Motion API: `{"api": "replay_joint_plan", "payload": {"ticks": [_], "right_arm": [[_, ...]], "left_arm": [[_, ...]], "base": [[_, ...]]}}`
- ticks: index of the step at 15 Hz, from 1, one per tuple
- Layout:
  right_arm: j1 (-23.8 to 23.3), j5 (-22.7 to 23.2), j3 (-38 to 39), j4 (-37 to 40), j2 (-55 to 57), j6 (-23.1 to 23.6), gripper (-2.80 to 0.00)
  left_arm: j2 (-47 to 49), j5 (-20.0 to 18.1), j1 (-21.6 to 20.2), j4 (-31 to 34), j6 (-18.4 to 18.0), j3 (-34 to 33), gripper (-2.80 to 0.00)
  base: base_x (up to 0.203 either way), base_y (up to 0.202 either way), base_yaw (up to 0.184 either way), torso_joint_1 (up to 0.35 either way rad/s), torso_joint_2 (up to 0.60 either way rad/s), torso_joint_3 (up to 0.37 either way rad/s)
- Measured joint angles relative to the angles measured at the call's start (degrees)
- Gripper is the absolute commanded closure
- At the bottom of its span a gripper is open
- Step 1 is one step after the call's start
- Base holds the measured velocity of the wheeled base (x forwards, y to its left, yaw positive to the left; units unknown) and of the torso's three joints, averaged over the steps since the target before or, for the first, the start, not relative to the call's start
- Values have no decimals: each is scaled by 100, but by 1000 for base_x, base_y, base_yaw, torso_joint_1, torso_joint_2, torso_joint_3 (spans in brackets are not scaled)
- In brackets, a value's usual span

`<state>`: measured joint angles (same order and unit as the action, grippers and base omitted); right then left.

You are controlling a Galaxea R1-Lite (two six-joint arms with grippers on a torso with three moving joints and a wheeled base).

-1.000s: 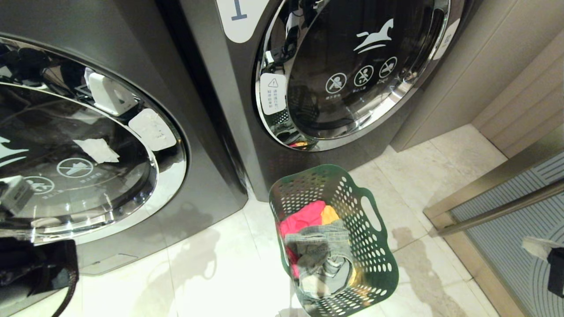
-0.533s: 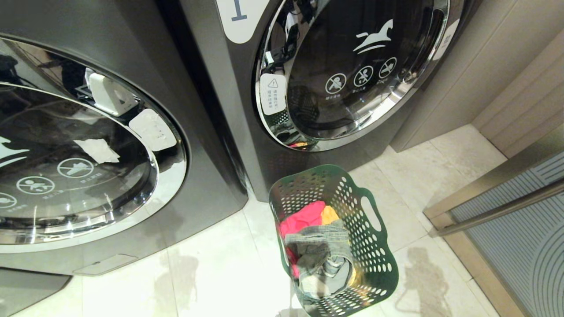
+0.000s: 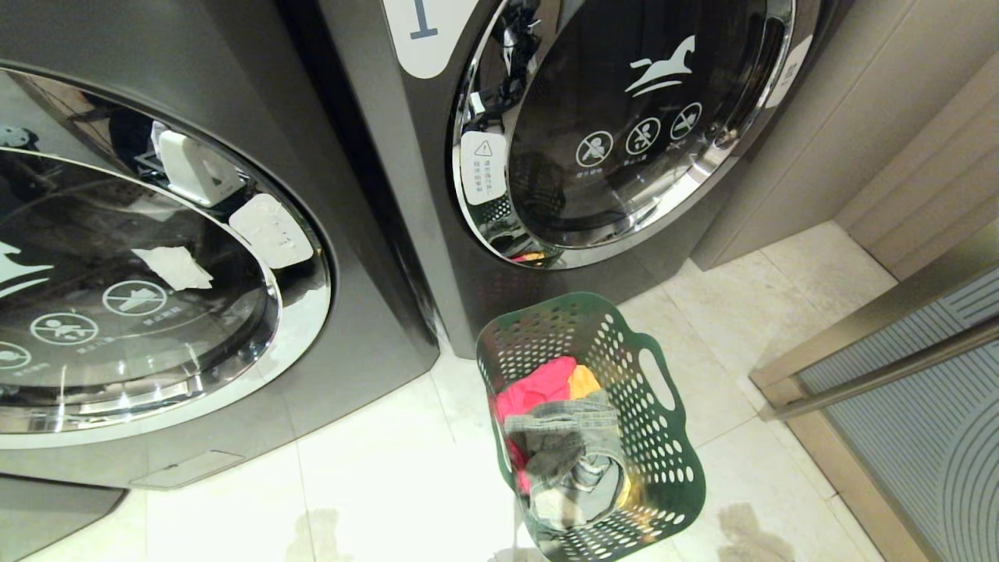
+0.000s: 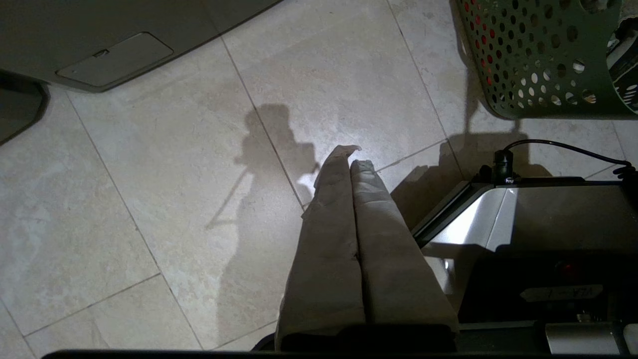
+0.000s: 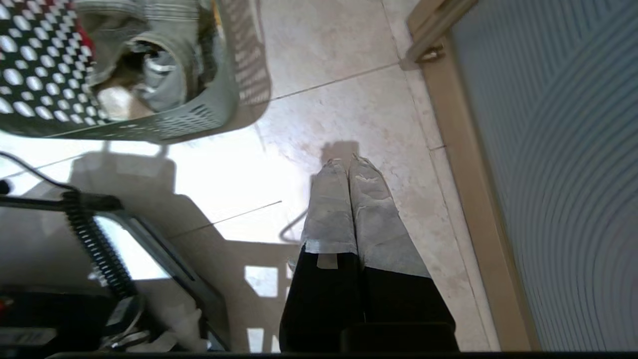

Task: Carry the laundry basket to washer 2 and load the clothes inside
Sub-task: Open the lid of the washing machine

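The dark green laundry basket [image 3: 673, 460] stands on the floor tiles in front of the machine labelled 1 [image 3: 425, 23]. The clothes [image 3: 558, 437] lie heaped inside it: red, orange-yellow and grey-blue denim. A like machine [image 3: 367, 257] stands to the left with its door shut and no numeral in view, so I cannot tell whether it is washer 2. Neither arm shows in the head view. My left gripper [image 4: 351, 158] hangs shut and empty over bare tile, the basket [image 4: 538, 60] off to one side. My right gripper [image 5: 346, 162] is shut and empty too, beside the basket [image 5: 199, 119].
Both washer doors are shut. A beige wall panel [image 3: 897, 101] runs along the right. A metal frame with a bar borders an upright ribbed grey door panel. My own base [image 4: 498, 214] and its coiled cable [image 5: 94, 244] sit close behind the basket.
One second ago my left arm showed at the head view's lower left and my right gripper at its right edge. Both have since dropped out of that view. The basket has not moved.
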<state>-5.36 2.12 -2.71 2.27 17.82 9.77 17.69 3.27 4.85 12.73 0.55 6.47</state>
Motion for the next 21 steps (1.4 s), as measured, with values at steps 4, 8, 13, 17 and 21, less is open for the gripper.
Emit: {"api": "replay_joint_plan", "payload": {"ticks": [4, 8, 13, 17, 21], "right_arm": [[7, -39, 167, -38, -157, -13, 0], [10, -256, 186, -44, -189, -487, 0], [0, -258, 145, 90, -177, -262, 0], [0, -44, 260, -313, -189, -121, 0], [13, -1, 266, -282, -189, -59, 0]], "left_arm": [[4, -114, -1128, 45, -72, -59, 0], [-115, -628, -1525, 167, -770, -57, 0], [-60, -734, -1275, 183, -1021, -50, 0], [-140, -718, -1179, 179, -933, -57, 0], [-20, -728, -1118, 190, -805, -55, 0]], "base": [[0, 0, 0, 0, 0, 0], [0, 0, 0, 0, 0, 0], [0, 0, 0, 0, 0, 0], [0, 0, 0, 0, 0, 0], [0, 0, 0, 0, 0, 0]]}}
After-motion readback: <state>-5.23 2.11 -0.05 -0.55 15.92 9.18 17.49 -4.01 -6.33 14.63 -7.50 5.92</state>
